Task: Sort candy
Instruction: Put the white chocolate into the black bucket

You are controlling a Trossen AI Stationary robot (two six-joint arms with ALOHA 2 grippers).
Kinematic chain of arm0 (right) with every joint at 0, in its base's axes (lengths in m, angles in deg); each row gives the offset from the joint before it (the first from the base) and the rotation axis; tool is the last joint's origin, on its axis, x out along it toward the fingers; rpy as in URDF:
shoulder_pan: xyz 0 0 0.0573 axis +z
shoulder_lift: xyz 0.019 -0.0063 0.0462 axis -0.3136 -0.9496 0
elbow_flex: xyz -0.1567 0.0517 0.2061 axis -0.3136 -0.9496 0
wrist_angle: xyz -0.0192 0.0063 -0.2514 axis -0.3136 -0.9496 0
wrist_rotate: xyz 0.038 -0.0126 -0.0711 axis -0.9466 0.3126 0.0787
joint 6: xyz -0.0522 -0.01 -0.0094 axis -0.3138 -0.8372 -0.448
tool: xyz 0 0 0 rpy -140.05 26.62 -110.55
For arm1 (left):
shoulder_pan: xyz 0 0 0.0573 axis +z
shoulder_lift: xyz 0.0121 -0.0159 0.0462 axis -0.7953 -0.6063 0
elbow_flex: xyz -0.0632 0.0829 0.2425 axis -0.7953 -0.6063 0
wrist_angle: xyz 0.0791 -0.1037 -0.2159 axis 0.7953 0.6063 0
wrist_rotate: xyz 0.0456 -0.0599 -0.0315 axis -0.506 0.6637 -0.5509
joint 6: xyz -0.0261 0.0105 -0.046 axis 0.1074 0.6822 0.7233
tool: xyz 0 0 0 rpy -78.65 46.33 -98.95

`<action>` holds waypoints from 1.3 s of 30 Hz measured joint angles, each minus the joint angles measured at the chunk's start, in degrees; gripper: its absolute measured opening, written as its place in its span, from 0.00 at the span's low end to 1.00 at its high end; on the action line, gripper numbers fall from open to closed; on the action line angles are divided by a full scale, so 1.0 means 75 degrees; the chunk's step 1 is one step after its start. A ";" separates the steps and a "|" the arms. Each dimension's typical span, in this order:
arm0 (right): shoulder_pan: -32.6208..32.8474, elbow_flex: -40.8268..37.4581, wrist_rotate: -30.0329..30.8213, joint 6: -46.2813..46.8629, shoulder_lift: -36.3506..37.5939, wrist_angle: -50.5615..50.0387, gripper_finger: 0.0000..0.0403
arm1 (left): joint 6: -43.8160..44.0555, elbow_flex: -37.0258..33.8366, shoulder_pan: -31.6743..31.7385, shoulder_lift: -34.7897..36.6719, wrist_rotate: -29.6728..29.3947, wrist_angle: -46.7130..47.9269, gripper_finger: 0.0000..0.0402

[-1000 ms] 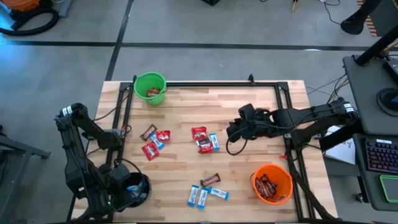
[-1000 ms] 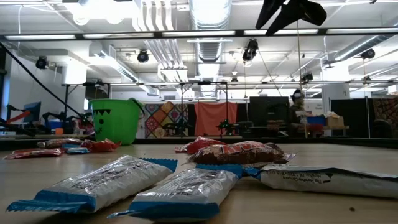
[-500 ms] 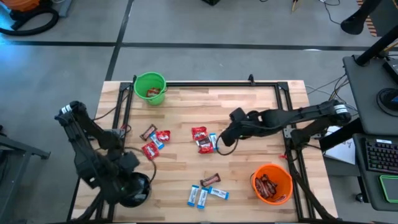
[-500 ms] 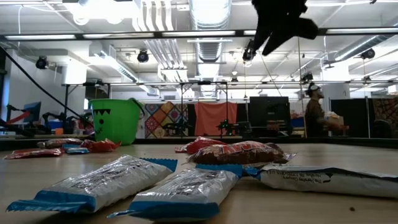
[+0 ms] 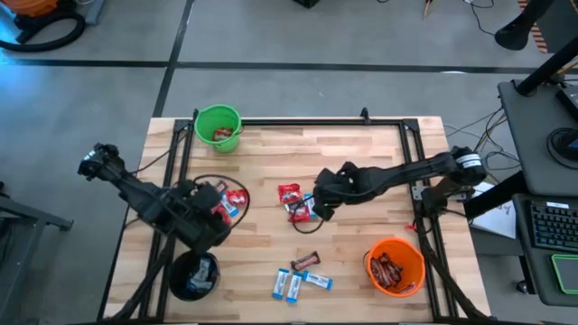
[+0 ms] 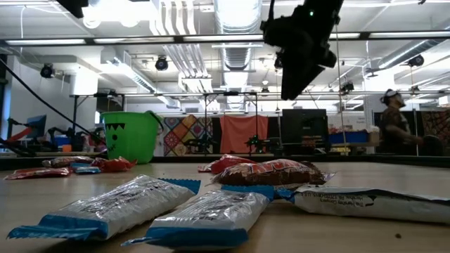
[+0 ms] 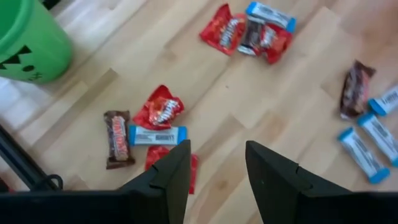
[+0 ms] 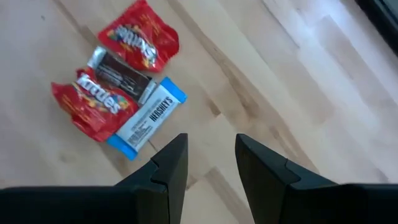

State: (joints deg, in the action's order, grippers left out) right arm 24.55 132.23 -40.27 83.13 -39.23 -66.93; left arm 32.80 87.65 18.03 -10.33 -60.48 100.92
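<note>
Both arms are reaching for pickups, nothing held.

Right gripper [image 8: 210, 165], fingers parted and empty, is hovering just beside the mid-bench cluster: two red packets [image 8: 140, 35], a dark bar [image 8: 121, 71], a blue-and-white packet [image 8: 146, 119].

Left gripper [image 7: 214, 168], fingers also parted and empty, is hanging over the group near the left edge [image 7: 155, 121].

More candy is lying near the front edge [image 5: 298, 278].

Green bucket [image 5: 218, 127] is sitting at the far-left corner, orange bucket [image 5: 395, 265] at the front-right.

Next, I'd say: right is dropping onto one piece, closing without dragging its touching neighbours.
</note>
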 joint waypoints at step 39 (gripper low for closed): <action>-0.0280 0.0038 -0.0900 0.5558 -0.2152 0.1573 0.31 | -0.0451 -0.0015 0.2494 0.0963 -0.1456 0.0688 0.34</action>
State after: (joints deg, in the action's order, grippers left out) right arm 22.44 132.51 -47.02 124.81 -55.37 -55.13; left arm 29.42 87.54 36.73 -3.10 -71.41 106.08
